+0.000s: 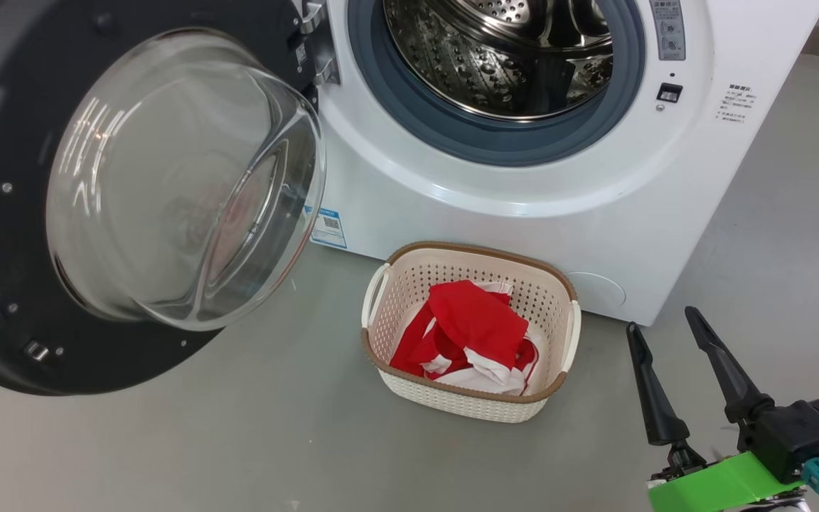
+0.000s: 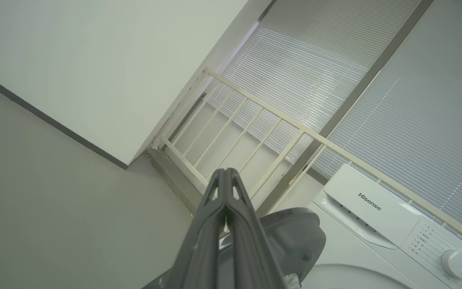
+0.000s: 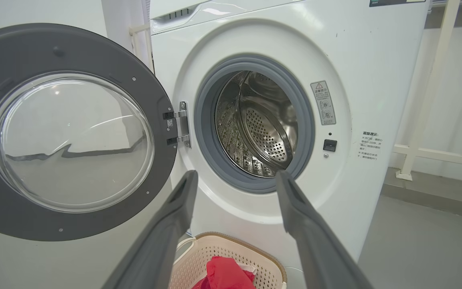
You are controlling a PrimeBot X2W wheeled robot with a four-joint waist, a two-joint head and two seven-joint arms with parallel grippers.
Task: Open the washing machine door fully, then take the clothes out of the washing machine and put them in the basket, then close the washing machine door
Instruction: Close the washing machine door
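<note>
The washing machine (image 1: pixel 495 192) stands with its steel drum (image 3: pixel 263 124) showing bare metal. Its door (image 1: pixel 168 178) hangs swung wide to the left, glass bowl facing me; the right wrist view shows the door (image 3: pixel 74 132) too. On the floor in front sits the basket (image 1: pixel 409 284) holding the red and white clothes (image 1: pixel 477 334). My right gripper (image 1: pixel 662 320) is open and empty, low to the right of the basket. In its own view, the right gripper (image 3: pixel 236 174) points at the drum above the basket (image 3: pixel 223 249). My left gripper (image 2: pixel 225 171) is shut on nothing, above the door's grey rim (image 2: pixel 295 233).
Grey floor (image 1: pixel 239 441) spreads around the basket and to the right of the washer. A white railing (image 2: pixel 255 132) and window blinds (image 2: pixel 335 68) stand behind the machine, with a white wall (image 2: pixel 94 60) beside them. The washer's control panel and dial (image 2: pixel 457 263) lie at the lower right.
</note>
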